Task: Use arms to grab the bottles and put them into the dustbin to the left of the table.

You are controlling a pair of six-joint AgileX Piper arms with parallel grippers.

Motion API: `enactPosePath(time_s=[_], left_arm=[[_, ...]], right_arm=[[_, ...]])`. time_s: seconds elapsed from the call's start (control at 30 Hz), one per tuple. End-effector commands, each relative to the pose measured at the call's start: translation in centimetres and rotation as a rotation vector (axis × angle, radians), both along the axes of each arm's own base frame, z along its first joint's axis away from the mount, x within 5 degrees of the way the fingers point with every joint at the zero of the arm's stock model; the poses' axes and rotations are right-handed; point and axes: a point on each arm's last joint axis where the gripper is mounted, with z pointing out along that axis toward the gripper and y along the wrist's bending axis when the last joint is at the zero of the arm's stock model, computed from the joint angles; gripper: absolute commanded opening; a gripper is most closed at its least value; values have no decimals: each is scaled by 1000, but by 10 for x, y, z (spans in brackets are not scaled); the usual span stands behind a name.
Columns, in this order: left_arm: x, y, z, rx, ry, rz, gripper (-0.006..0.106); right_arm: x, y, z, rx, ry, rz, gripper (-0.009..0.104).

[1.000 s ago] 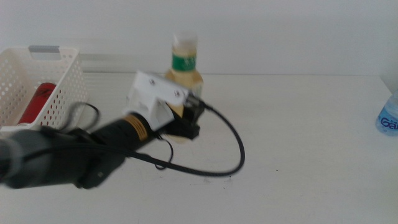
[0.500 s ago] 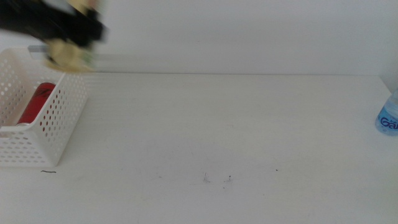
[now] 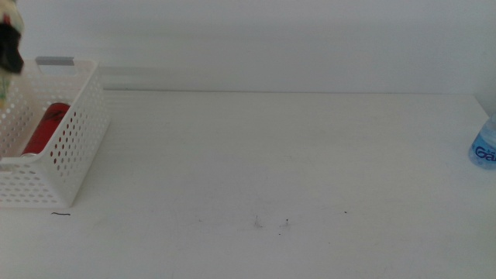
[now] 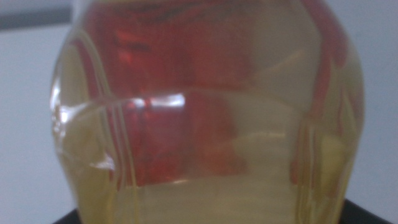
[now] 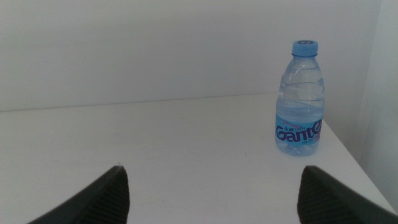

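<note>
You have the tea bottle (image 4: 205,118) clamped in the left gripper (image 3: 8,46) above the dustbin (image 3: 74,147), red can (image 3: 46,128) already inside, so release next; water bottle (image 5: 299,99) waits far right, right gripper (image 5: 214,190) spread.

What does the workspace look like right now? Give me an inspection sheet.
Surface: white table, a few dark specks.
Job's things: red can lying in dustbin; tea bottle held over it; water bottle upright at the table's right edge.
Clutter: nothing seen.
Grippers: left claw above the dustbin, shut on the tea bottle; right claw open, waiting, facing the water bottle.
Cables: nothing seen.
Surroundings: plain white wall.
</note>
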Motion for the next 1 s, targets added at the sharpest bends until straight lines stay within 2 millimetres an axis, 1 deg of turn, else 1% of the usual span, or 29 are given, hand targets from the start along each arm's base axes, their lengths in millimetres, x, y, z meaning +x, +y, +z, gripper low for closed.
enactPosePath(time_s=[0.0, 0.1, 0.3, 0.4, 0.53, 0.6, 0.67, 0.73, 0.9, 0.93, 0.97], left_arm=[[11, 2, -3, -43, -37, -31, -2], [27, 7, -30, -30, 13, -36, -2], [48, 13, -74, -53, 103, -32, 0], [55, 14, -94, -72, 150, -32, 4], [59, 15, -111, -85, 192, -33, 13], [62, 16, -117, -83, 191, -33, 20], [63, 16, -118, -81, 185, -31, 32], [64, 17, -118, -78, 175, -29, 46], [64, 15, -118, -86, 179, -57, 88], [64, 14, -118, -98, 181, -57, 94], [63, 13, -116, -110, 184, -58, 94]], right_arm=[[0, 0, 0, -19, -12, 3, 92], [0, 0, 0, -19, -12, 3, 92], [0, 0, 0, -19, -12, 3, 92], [0, 0, 0, -19, -12, 3, 92], [0, 0, 0, -19, -12, 3, 92], [0, 0, 0, -19, -12, 3, 92], [0, 0, 0, -19, -12, 3, 92], [0, 0, 0, -19, -12, 3, 92], [0, 0, 0, -19, -12, 3, 92], [0, 0, 0, -19, -12, 3, 92], [0, 0, 0, -19, -12, 3, 92]])
